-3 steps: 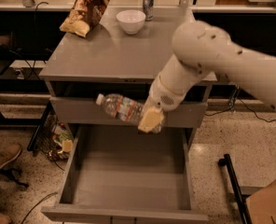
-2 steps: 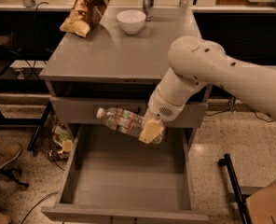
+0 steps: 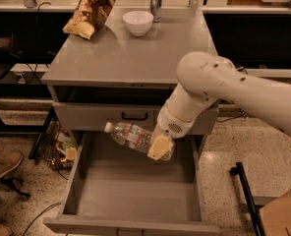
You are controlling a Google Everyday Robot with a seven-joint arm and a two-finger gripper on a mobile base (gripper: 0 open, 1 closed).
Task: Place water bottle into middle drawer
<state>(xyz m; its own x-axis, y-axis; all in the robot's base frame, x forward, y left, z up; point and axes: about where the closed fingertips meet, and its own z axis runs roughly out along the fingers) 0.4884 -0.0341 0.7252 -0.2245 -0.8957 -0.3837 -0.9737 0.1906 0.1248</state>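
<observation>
The water bottle [image 3: 133, 136] is a clear ribbed bottle with a white cap and a pale label. It lies nearly horizontal in the air, cap to the left. My gripper [image 3: 160, 147] is shut on its base end, with a tan finger pad across it. The bottle hangs above the back of the open middle drawer [image 3: 135, 193], a wide grey tray with a plain flat floor. My white arm [image 3: 219, 85] comes in from the right.
Above the open drawer is a shut shallower drawer with a black handle [image 3: 134, 116]. On the cabinet top [image 3: 121, 58] are a chip bag [image 3: 90, 12], a white bowl [image 3: 138, 22] and a silver can [image 3: 156, 3]. A cardboard box [image 3: 283, 210] stands at the lower right.
My gripper has moved down and slightly right with the bottle, from in front of the upper drawer face to over the open drawer.
</observation>
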